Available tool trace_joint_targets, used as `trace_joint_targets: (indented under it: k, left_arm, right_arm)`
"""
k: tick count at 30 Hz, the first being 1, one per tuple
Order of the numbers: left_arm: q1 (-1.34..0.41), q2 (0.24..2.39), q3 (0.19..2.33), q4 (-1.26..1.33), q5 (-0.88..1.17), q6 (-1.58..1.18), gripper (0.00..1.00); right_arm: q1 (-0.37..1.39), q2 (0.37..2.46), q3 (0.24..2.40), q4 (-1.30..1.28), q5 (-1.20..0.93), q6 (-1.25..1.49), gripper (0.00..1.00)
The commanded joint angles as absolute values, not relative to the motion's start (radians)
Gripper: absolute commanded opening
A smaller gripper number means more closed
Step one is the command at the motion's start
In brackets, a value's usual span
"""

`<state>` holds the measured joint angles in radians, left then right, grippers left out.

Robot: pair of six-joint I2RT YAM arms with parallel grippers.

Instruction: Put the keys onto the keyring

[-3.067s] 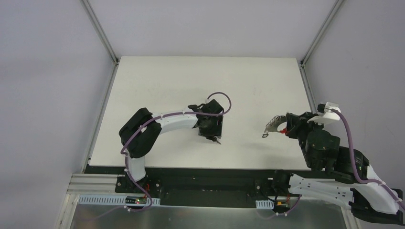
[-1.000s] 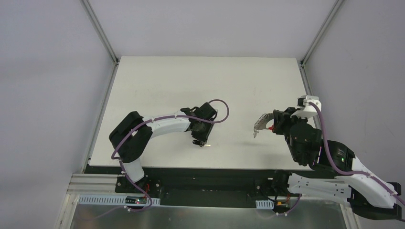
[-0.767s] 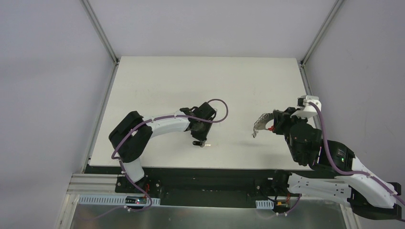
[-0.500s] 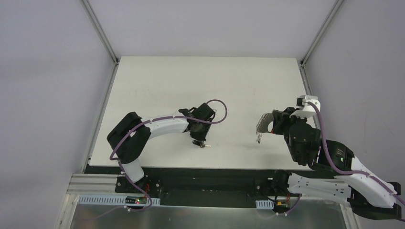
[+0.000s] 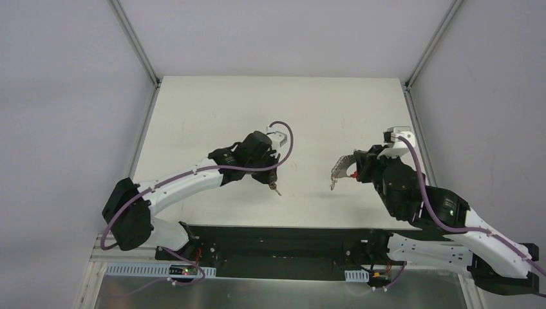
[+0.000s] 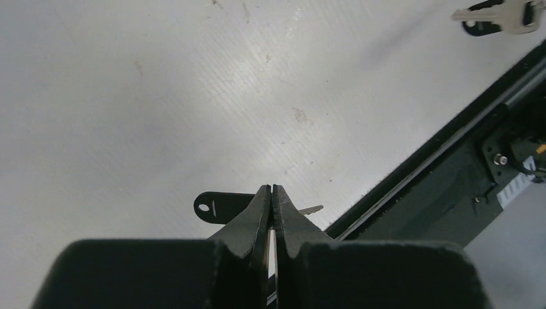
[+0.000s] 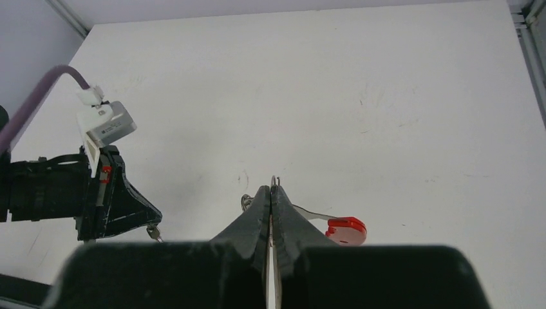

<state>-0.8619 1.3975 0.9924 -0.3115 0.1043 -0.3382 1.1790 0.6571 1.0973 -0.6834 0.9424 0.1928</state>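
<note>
1. One tiny key here: black head, short silvery blade, pinched crosswise in the left gripper, with the head out one side and the blade tip out the other. Looks lifted off the bench, over its near half in the top view.
2. Next to no weight and totally stiff, but slick metal and way smaller than a gripper finger, so probably easy to twist or pop out of the pinch. Best grabbed at the head-blade shoulder, with the hole in the head left clear for the wire. Pretty much the grip right now.
3. Then the keyring: thin silver wire loops, a grey-white strap and a red tag. Clamped by the wire in the right gripper, with strap and tag dangling off to the side, apparently clear of the bench. Floppy as a bunch, with springy wire, so likely to swing and fight being pried open.
4. Both grippers clenched tight, nothing let go.
5. Left arm stretched long across the bench, wrist tipped down. Right arm reaching in leftward, gripper aimed at the other one. Key and keyring near each other, not touching.
6. Also a second key-looking thing in the corner of the left wrist view. Can't tell whether on the ring or loose.
</note>
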Motion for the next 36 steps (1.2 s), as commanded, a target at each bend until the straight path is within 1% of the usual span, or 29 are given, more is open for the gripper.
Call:
trace_joint_targets:
  k: [1,5,6,8,11,12,13,14,15,16,17,18,19,20,21,22,23,24,25,27,28,29,30,31,32,33,34,35,36]
  left_arm:
    - [-0.854,1.302,0.983,-0.269,0.204,-0.280,0.00]
    - [-0.855,1.183,0.922,-0.161,0.331,-0.250,0.00]
    - [-0.855,1.140,0.886,-0.111,0.324,-0.246,0.00]
    - [-0.861,1.064,0.822,-0.051,0.227,-0.247,0.00]
    - [-0.875,0.964,0.780,0.003,0.208,-0.249,0.00]
    - [-0.878,0.917,0.750,0.033,0.156,-0.246,0.00]
    - [-0.878,0.867,0.719,0.055,0.027,-0.242,0.00]
    - [-0.876,0.826,0.671,0.073,-0.200,-0.253,0.00]
    - [-0.863,0.798,0.648,0.092,-0.252,-0.288,0.00]
    - [-0.860,0.801,0.636,0.146,-0.111,-0.288,0.00]
    - [-0.894,0.846,0.657,0.191,0.032,-0.278,0.00]
    - [-0.969,0.929,0.719,0.160,0.035,-0.234,0.00]
    - [-1.060,1.029,0.780,0.050,-0.110,-0.166,0.00]
    - [-1.096,1.076,0.818,-0.007,-0.276,-0.146,0.00]
    - [-1.056,1.090,0.821,-0.041,-0.397,-0.184,0.00]
    - [-0.917,1.069,0.792,-0.042,-0.341,-0.274,0.00]
    - [-0.740,1.039,0.731,0.048,-0.073,-0.402,0.00]
    - [-0.639,1.022,0.672,0.190,0.184,-0.485,0.00]
    - [-0.704,1.008,0.672,0.226,0.235,-0.440,0.00]
    - [-1.092,1.004,0.762,0.113,-0.208,-0.124,0.00]
    - [-1.133,1.011,0.808,0.039,-0.402,-0.146,0.00]
    - [-1.041,0.992,0.815,-0.013,-0.418,-0.210,0.00]
    - [-0.863,0.957,0.773,-0.010,-0.256,-0.315,0.00]
    - [-0.703,0.931,0.727,0.072,0.015,-0.389,0.00]
    - [-0.666,0.924,0.706,0.136,0.188,-0.398,0.00]
    - [-0.754,0.921,0.718,0.154,0.186,-0.327,0.00]
    - [-0.906,0.920,0.738,0.133,-0.044,-0.242,0.00]
    - [-0.983,0.923,0.759,0.105,-0.201,-0.229,0.00]
    - [-0.916,0.926,0.758,0.068,-0.235,-0.273,0.00]
  right_arm:
    - [1.181,0.681,1.093,-0.586,0.817,0.121,0.00]
    - [1.181,0.694,1.101,-0.580,0.737,0.098,0.00]
    - [1.180,0.697,1.102,-0.579,0.720,0.094,0.00]
    - [1.181,0.701,1.106,-0.572,0.696,0.087,0.00]
    - [1.181,0.718,1.108,-0.570,0.686,0.087,0.00]
    - [1.182,0.726,1.109,-0.571,0.711,0.088,0.00]
    - [1.181,0.734,1.109,-0.571,0.739,0.092,0.00]
    - [1.181,0.742,1.110,-0.571,0.754,0.093,0.00]
    - [1.181,0.748,1.111,-0.570,0.741,0.093,0.00]
    - [1.181,0.755,1.111,-0.567,0.710,0.087,0.00]
    - [1.181,0.761,1.114,-0.562,0.670,0.079,0.00]
    - [1.182,0.770,1.118,-0.556,0.652,0.072,0.00]
    - [1.180,0.779,1.125,-0.556,0.665,0.074,0.00]
    - [1.181,0.784,1.129,-0.558,0.701,0.080,0.00]
    - [1.181,0.788,1.130,-0.558,0.734,0.084,0.00]
    - [1.180,0.788,1.128,-0.558,0.744,0.082,0.00]
    - [1.180,0.786,1.126,-0.558,0.724,0.081,0.00]
    - [1.180,0.787,1.125,-0.557,0.693,0.080,0.00]
    - [1.180,0.789,1.127,-0.558,0.672,0.082,0.00]
    - [1.181,0.795,1.131,-0.570,0.705,0.089,0.00]
    - [1.180,0.797,1.132,-0.574,0.737,0.092,0.00]
    - [1.181,0.795,1.130,-0.576,0.751,0.093,0.00]
    - [1.181,0.790,1.124,-0.571,0.737,0.088,0.00]
    - [1.181,0.786,1.115,-0.555,0.711,0.085,0.00]
    - [1.180,0.785,1.107,-0.538,0.702,0.079,0.00]
    - [1.180,0.789,1.104,-0.534,0.705,0.083,0.00]
    - [1.182,0.799,1.108,-0.537,0.723,0.083,0.00]
    - [1.180,0.806,1.115,-0.547,0.723,0.082,0.00]
    - [1.181,0.812,1.119,-0.558,0.714,0.082,0.00]
